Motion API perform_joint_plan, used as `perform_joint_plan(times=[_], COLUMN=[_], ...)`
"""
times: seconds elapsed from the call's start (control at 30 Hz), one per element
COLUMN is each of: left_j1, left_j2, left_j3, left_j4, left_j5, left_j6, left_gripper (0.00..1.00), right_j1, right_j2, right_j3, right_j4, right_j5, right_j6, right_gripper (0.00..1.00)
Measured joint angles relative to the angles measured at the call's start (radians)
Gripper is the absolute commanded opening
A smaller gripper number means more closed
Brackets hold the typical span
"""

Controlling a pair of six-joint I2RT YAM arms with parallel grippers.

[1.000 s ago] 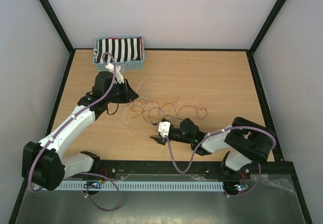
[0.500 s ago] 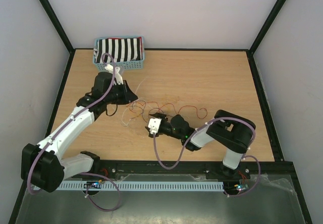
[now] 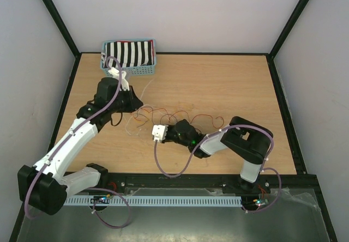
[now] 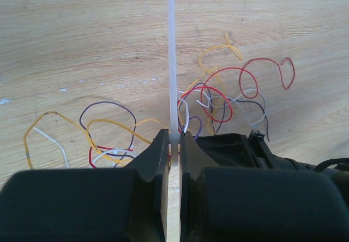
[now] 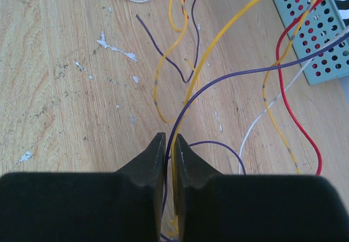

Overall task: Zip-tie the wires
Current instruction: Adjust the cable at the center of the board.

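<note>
Wooden tabletop (image 3: 229, 84), white walls on three sides, black frame (image 3: 281, 106) along its edges.

Far-left corner: blue-green perforated basket (image 3: 137, 70) holding a black-and-white striped cloth (image 3: 128, 53). In the right wrist view the basket wall sits at the upper right, with wire loops crossing in front of it.

Left gripper (image 4: 173, 137): jaws pressed together on a white zip tie (image 4: 171, 56). The tie stands straight out from the fingertips, away from the camera, over the wood. The wires (image 4: 218, 95) spread to both sides of the tie near the fingertips. To the left are yellow, purple, white and red loops. To the right is a denser tangle of red, yellow, grey and dark strands. In the top view this gripper sits just in front of the basket, at the left end of the tangle.

Wires, top view: a loose strip of curls across mid-table between the two grippers, running rightward past the right wrist.

Right gripper (image 5: 169, 139): jaws drawn nearly together, pinching a yellow and a purple strand that run in between the fingertips. Other red, yellow and white strands fan out ahead and to the right.

Room: bare wood lies beyond the wires toward the far edge and the right edge, both well apart from the tangle. A purple cable (image 3: 169, 168) droops onto the table near the right arm. A slotted rail (image 3: 180, 201) runs along the near edge.
</note>
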State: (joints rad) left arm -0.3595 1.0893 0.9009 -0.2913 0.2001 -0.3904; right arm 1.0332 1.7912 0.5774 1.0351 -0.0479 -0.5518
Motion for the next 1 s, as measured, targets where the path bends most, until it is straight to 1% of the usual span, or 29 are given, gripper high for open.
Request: perform_joint_plan(times=[0.03,0.13,0.3,0.57,0.8,0.93,1.0], left_j1=[0.0,0.0,0.0,0.0,0.0,0.0,0.0], left_j2=[-0.004,-0.014,-0.022,-0.028,-0.027,-0.026,-0.023], left_j3=[0.001,0.001,0.001,-0.018,-0.036,-0.036,-0.036], left_j4=[-0.009,-0.024,-0.034,-0.034,-0.044,-0.044,-0.044], left_j5=[-0.01,-0.032,-0.045,-0.063,-0.107,-0.115,-0.115], left_j6=[0.008,0.029,0.05,0.051,0.055,0.057,0.058], left_gripper=[0.0,0.0,0.0,0.0,0.0,0.0,0.0], right_j1=[0.0,-0.006,-0.022,-0.075,-0.101,-0.105,-0.105], right_j2=[-0.004,-0.022,-0.052,-0.066,-0.095,-0.095,-0.095], right_j3=[0.01,0.047,0.118,0.196,0.201,0.201,0.201], right_j4=[-0.026,-0.11,-0.228,-0.336,-0.382,-0.401,-0.407], right_j5=[0.001,-0.001,0.011,0.108,0.154,0.173,0.181], right_j6=[-0.003,-0.013,-0.025,-0.041,-0.06,-0.066,-0.07], right_gripper=[0.18,0.06,0.0,0.0,0.0,0.1,0.18])
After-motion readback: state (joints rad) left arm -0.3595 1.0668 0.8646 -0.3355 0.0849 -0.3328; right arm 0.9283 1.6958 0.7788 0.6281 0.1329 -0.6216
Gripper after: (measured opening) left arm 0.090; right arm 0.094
